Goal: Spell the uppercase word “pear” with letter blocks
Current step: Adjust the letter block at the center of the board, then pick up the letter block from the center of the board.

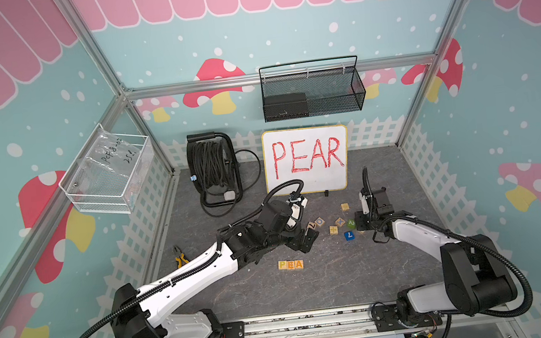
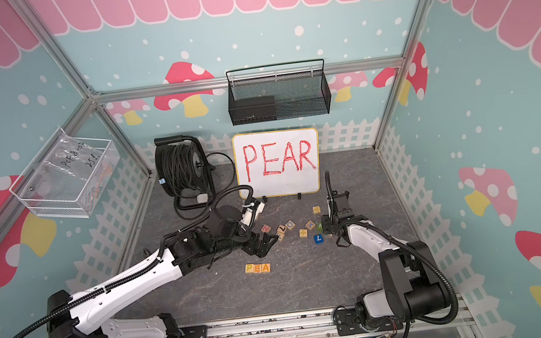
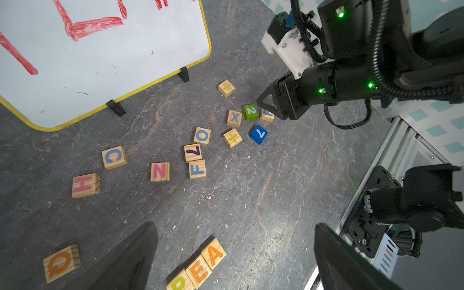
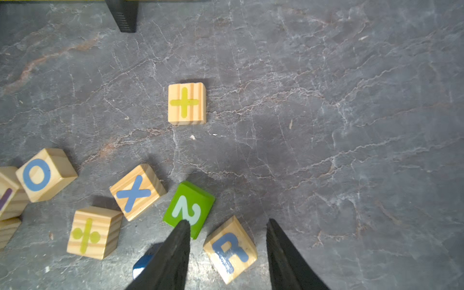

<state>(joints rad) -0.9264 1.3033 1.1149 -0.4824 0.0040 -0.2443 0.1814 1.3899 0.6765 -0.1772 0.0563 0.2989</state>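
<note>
Now the R block (image 4: 229, 248) sits, ungripped, inside the half-open right hand (image 4: 226, 222).

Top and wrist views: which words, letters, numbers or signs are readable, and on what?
"PEAR": red handwriting, yellow-rimmed whiteboard.
"P", "E", "A": row of pale-wood letter blocks.
"R": blue letter, pale-wood cube.
"2": green painted cube.
"7": blue painted cube.
"C", "O", "X", "F", "N", "H", "Q": loose pale-wood blocks.
"+", "÷": pale-wood sign blocks.
Purple "7" or "L": pale-wood block; unclear.
Handwriting, clear plastic bag in white wire basket: too blurred.
</note>
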